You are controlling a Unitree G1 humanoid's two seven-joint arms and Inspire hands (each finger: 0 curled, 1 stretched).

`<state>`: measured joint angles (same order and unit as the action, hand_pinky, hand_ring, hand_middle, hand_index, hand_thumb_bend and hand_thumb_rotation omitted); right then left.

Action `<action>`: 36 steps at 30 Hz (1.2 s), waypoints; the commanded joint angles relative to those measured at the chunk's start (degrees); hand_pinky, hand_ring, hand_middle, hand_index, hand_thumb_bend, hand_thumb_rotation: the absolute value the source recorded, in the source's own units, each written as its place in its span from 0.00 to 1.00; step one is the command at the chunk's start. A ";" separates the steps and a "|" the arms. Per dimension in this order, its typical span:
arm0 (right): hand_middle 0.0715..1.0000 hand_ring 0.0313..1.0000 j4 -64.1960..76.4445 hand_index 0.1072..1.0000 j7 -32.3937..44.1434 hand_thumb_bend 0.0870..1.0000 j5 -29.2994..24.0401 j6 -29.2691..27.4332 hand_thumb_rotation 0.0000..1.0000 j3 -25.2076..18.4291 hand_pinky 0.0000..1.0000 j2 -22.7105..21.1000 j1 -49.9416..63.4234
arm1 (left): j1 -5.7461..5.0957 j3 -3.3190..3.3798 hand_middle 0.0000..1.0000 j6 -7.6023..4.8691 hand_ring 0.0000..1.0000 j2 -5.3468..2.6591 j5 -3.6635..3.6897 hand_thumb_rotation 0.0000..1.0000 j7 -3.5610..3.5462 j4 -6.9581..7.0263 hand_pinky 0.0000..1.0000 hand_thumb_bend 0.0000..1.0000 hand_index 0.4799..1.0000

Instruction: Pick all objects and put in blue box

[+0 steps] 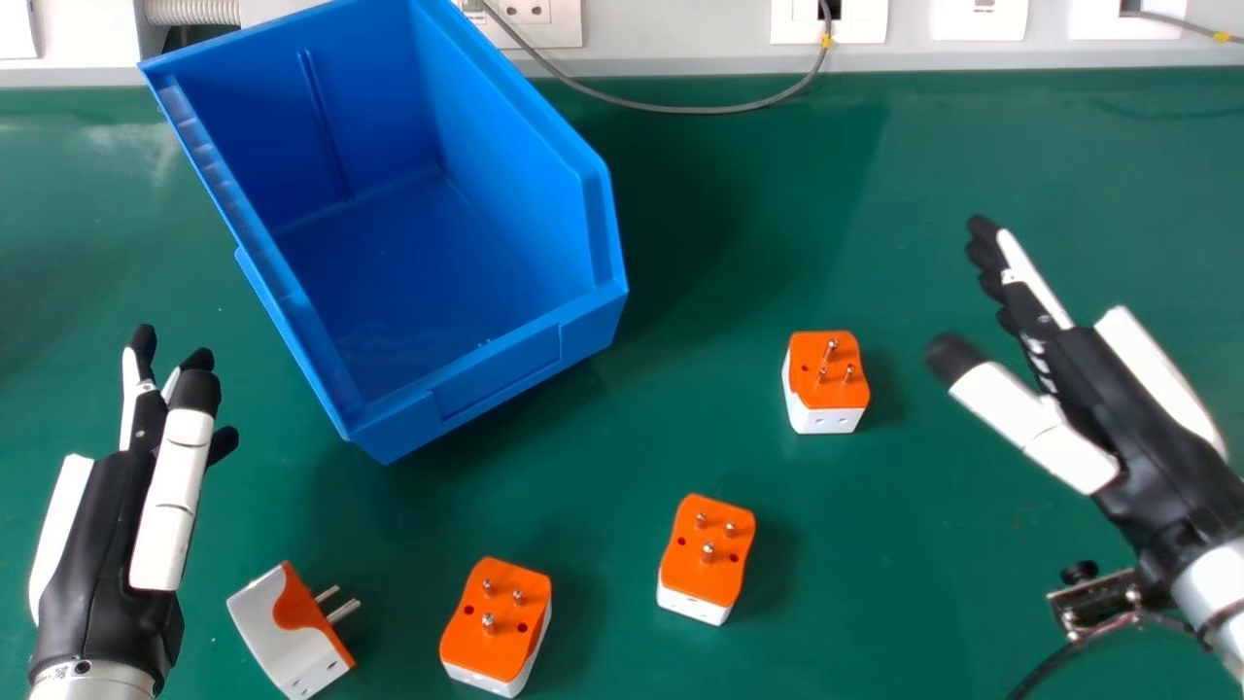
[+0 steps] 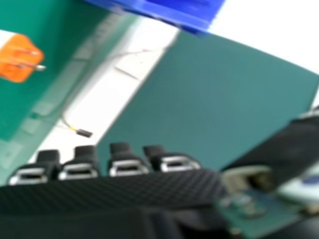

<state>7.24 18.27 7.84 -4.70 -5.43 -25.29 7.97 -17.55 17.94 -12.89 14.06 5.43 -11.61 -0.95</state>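
- The blue box (image 1: 496,374) stands askew on the green table (image 1: 933,603), open at the top, its inner walls and floor in my sight.
- Outside it, between my hands, are four orange-and-white adapters: the far adapter (image 1: 829,382), the middle adapter (image 1: 707,559) and the near adapter (image 1: 496,622), all pins up, and the tipped adapter (image 1: 292,632), its pins pointing sideways, just beside my left hand.
- My left hand (image 1: 97,544) is left of the box, its fingers stretched forward and loosely apart, the thumb alongside.
- My right hand (image 1: 1108,408) is right of the far adapter, fingers straight, side by side, thumb spread well away from them.
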 commanded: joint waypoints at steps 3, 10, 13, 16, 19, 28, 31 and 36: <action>1.00 1.00 -4.89 1.00 1.06 0.55 3.43 -2.83 0.81 1.92 1.00 -3.89 -4.81 | -0.10 -0.26 0.98 -0.87 0.97 1.21 -1.15 1.00 0.10 0.19 0.92 0.71 1.00; 1.00 1.00 -9.43 1.00 2.20 0.57 8.19 -2.78 0.77 5.63 1.00 -6.61 -11.01 | 0.30 -0.50 0.98 -1.42 0.97 1.03 -1.56 1.00 0.83 -0.38 0.92 0.69 1.00; 1.00 1.00 -11.51 1.00 2.20 0.58 10.63 -3.02 0.75 7.44 1.00 -7.25 -13.64 | 0.36 -0.57 0.98 -1.15 0.97 0.91 -1.43 1.00 1.09 -0.03 0.92 0.68 1.00; 1.00 1.00 -14.95 1.00 1.19 0.60 13.60 -4.07 0.71 9.47 1.00 -7.63 -16.59 | 0.75 -0.60 0.98 -1.21 0.97 0.89 -1.32 1.00 1.26 -0.57 0.92 0.68 1.00; 1.00 1.00 -17.46 1.00 0.37 0.61 16.43 -4.05 0.67 11.32 1.00 -7.67 -19.51 | 0.90 -0.62 0.98 -1.24 0.97 0.78 -1.07 1.00 1.26 -0.76 0.91 0.68 1.00; 1.00 1.00 -25.41 1.00 -2.08 0.62 22.88 -3.83 0.59 15.90 1.00 -7.25 -26.81 | 1.89 -0.51 0.98 -1.30 0.97 0.96 -1.10 1.00 1.42 -1.81 0.91 0.68 1.00; 1.00 1.00 -27.42 1.00 -2.88 0.63 24.21 -3.72 0.52 17.12 1.00 -7.13 -28.73 | 1.90 -0.52 0.98 -1.46 0.97 0.89 -1.17 1.00 1.56 -1.75 0.92 0.68 1.00; 1.00 1.00 -30.76 1.00 -4.24 0.64 26.76 -4.19 0.48 19.24 1.00 -7.29 -31.72 | 1.89 -0.47 0.98 -1.59 0.97 1.01 -1.32 1.00 1.80 -1.79 0.92 0.68 1.00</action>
<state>-23.28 15.33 34.14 -8.19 13.60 -31.84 -21.11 -15.95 17.19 -13.17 14.50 4.39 -10.02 -3.25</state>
